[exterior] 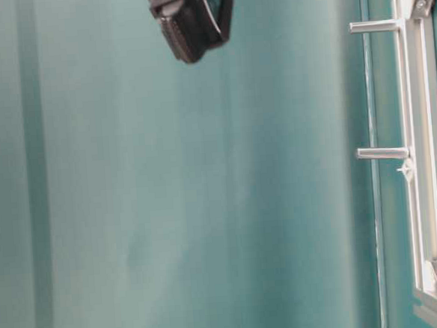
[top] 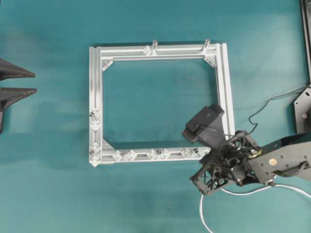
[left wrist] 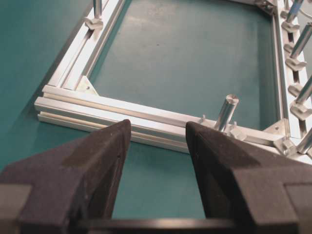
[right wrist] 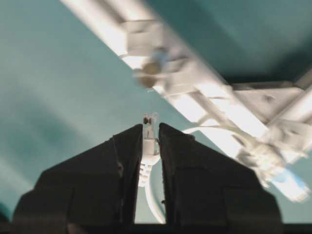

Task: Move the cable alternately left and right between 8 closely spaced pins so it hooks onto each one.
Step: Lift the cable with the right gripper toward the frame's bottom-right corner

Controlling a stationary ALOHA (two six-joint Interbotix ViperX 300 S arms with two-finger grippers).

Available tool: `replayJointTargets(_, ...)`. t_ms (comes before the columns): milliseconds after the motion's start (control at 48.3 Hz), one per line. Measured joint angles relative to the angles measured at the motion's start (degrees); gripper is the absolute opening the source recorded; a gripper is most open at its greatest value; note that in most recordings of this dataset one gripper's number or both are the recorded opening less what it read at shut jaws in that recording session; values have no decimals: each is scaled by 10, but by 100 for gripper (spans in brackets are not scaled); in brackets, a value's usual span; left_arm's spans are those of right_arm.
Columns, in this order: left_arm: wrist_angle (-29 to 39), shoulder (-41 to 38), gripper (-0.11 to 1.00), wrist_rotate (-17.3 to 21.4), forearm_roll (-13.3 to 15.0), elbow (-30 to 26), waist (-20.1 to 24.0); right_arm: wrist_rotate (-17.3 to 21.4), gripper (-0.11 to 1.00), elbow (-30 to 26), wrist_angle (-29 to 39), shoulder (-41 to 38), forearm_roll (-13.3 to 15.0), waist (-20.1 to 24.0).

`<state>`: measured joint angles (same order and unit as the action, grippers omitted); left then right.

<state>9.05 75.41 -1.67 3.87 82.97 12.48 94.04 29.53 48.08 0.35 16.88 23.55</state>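
The right gripper (right wrist: 150,130) fills the foreground of its wrist view, its 2 dark fingers (right wrist: 127,146) pressed together on the small white plug at the end of the cable (right wrist: 149,146), which stands upright between them. Below the plug the cord (right wrist: 152,200) drops down between the fingers. Just beyond the fingertips lies the silver frame (right wrist: 195,105), blurred, with a round stud on its rail.

From overhead, this gripper (top: 206,177) sits just outside the frame's (top: 95,107) near right corner, and the cable (top: 203,213) trails away from the frame towards the table edge. The pins (top: 132,155) line the frame's near rail in pairs, with more on its left rail.

The left gripper (left wrist: 158,131) hovers well apart from the frame's left side, its fingers spread wide and holding nothing.
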Motion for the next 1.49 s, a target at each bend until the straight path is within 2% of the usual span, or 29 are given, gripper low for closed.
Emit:
replayJointTargets(166,-4,0,52,0,0,3,10,68,13,1,25,3,17,0)
replayJointTargets(269,-4,0,52,0,0,3,14,97,13,4,26,2,19,0)
replayJointTargets(414,-4,0,52,0,0,3,18,118,13,11,27,3,20,-2)
replayJointTargets(911,-5,0,52,0,-1,3,18,123,13,29,27,3,20,-32)
replayJointTargets(1490,-5,0,53,0,0,3,18,124,13,29,25,3,21,-33)
